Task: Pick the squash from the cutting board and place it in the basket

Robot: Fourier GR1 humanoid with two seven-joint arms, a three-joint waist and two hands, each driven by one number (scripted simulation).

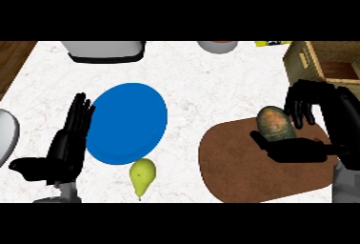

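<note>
Fingers [304, 107] curl round mottled oval squash [275, 124]

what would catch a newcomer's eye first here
The big blue plate left of centre on the white counter stands out first, with a yellow-green pear just below it. At right, the right hand curls round the mottled squash over the brown cutting board. The left hand rests open at the left.
</note>
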